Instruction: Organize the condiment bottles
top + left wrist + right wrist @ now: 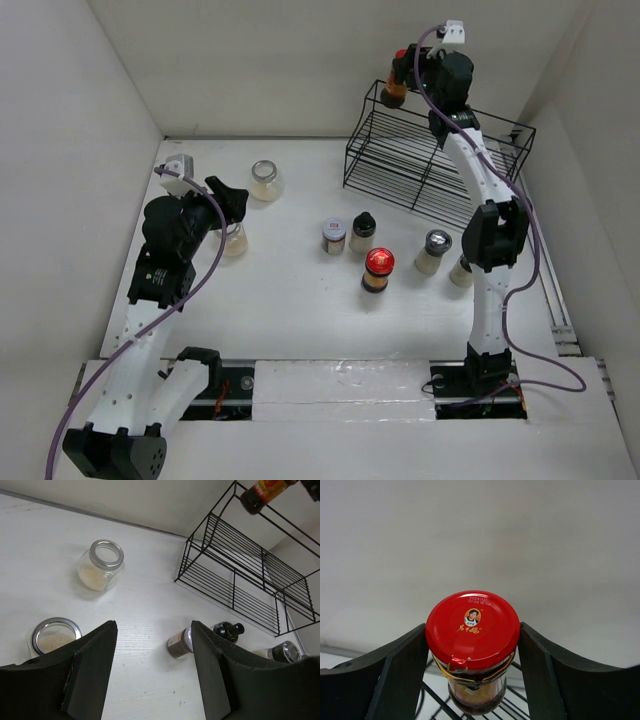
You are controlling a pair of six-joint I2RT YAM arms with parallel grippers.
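The right gripper, squeezed tight on a red-lid jar above the black rack, should next set it softly on a shelf; the left gripper has its fingers apart.

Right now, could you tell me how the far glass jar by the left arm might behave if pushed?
The far glass jar looks squat and wide-based, so it would probably slide rather than tip. Smooth glass is likely slippery and breakable. Part-filled with pale powder, it seems fairly light.
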